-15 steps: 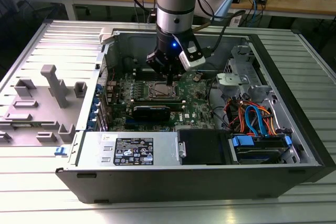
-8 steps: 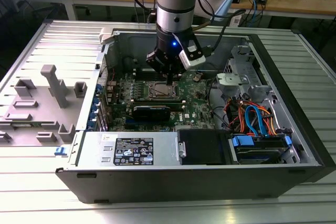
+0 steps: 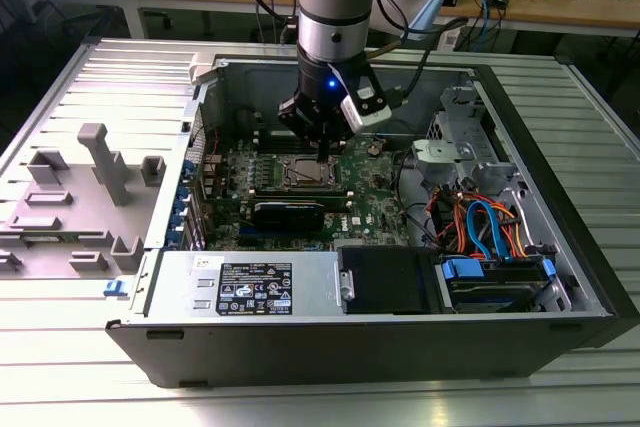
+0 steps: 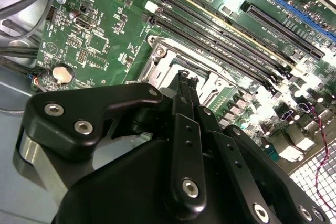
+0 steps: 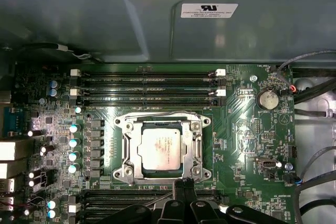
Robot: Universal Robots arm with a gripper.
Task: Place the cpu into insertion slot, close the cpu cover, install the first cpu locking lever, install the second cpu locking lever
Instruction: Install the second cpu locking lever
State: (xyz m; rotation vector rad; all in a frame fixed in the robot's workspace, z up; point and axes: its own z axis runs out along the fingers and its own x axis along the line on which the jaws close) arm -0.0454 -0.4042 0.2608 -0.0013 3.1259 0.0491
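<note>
Black linkage of my gripper [image 4: 185,85] sits closest to the lens in the second wrist view, fingers [image 4: 181,129] pressed together, nothing pinched between them, tips down at the near edge of the insertion slot [image 4: 173,66]. Same gripper [image 5: 185,186] in the first wrist view, tips touching or just above the socket rim, can't tell which. Just beyond my tips the cpu [image 5: 163,149] lies flat in the insertion slot [image 5: 127,150], grey face up. Cpu cover [image 5: 195,145] is down around the chip, its window framing it. Memory slots [image 5: 149,88] run past the far side of the socket from my gripper, coin battery [image 5: 269,98] off to one side. Exterior view: my gripper [image 3: 325,154] hangs inside the open computer case [image 3: 560,247], right over the cpu [image 3: 306,173] on the green motherboard [image 3: 375,197]
</note>
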